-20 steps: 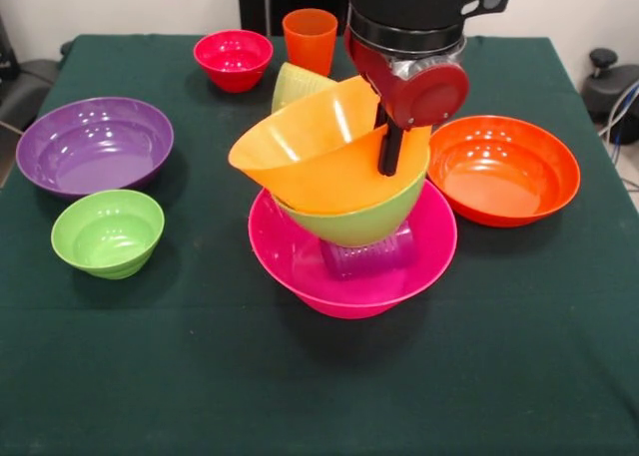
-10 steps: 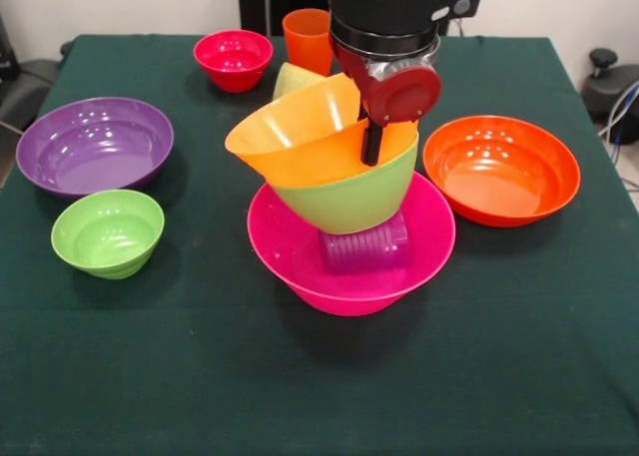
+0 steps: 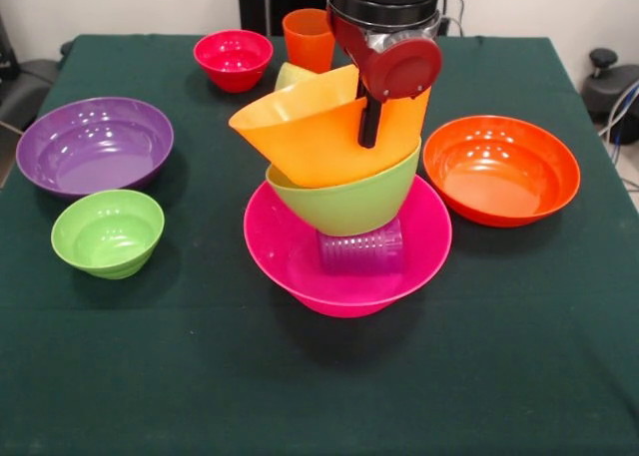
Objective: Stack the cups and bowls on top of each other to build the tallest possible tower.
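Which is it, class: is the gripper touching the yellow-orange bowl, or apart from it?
Touching. The front view shows the gripper with a dark finger lying against the wall of the tilted yellow-orange bowl, no gap visible.

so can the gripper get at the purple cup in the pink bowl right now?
Probably not. The purple cup sits in the pink bowl under the green bowl and yellow-orange bowl, which cover it from above. The gripper is also occupied at the yellow-orange bowl's rim.

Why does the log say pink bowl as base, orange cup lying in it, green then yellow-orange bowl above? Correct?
Not quite: the cup lying in the pink bowl is purple, per the front view. The green bowl and yellow-orange bowl above match.
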Controlling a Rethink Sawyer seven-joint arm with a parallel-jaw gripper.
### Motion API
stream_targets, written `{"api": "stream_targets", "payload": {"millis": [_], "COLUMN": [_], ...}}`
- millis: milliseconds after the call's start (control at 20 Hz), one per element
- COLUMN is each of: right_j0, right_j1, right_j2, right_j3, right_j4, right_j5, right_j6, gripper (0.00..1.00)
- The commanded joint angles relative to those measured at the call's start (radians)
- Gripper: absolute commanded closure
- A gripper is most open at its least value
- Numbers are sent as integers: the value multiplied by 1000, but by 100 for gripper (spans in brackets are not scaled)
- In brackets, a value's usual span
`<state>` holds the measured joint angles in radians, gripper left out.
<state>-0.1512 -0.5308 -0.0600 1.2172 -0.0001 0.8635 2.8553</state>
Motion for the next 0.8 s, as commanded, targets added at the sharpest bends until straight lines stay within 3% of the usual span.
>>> {"api": "stream_targets", "payload": {"millis": [50, 800], "right_j0": [26, 28], "right_j1": [-4, -1], "right_j2": [39, 29], "right_j3": [86, 75], "right_j4": [-72, -79], "right_j5": [-24, -11], "right_j6": [-86, -91], "gripper": [100, 100]}}
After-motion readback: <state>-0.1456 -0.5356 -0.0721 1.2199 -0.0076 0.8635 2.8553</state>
